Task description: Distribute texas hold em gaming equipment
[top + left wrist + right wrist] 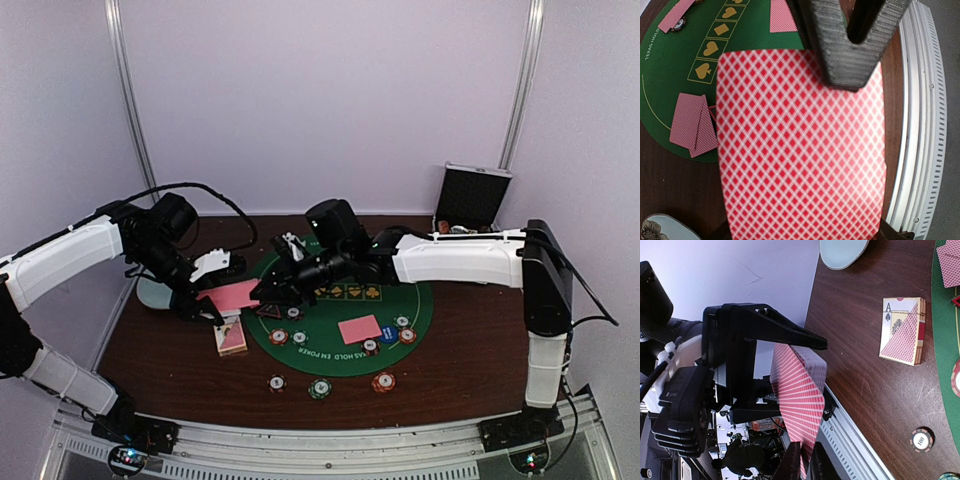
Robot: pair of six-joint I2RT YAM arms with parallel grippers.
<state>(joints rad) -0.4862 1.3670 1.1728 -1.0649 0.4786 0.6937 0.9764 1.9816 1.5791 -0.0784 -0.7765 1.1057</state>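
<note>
A deck of pink-red-backed cards [800, 150] hangs mid-frame above the tabletop [460, 350], clamped in the left hand [205, 300]. Narrow jaws of the right hand [802, 462] straddle its edge; whether they pinch it I cannot tell.

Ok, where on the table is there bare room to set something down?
The widest bare wood lies between the mat's right edge and the right arm's upright. Another is the near-left corner, between the card box and the rail. Crowded: the mat's left rim, where both arms meet at the held deck, and the chips around the face-down card.
</note>
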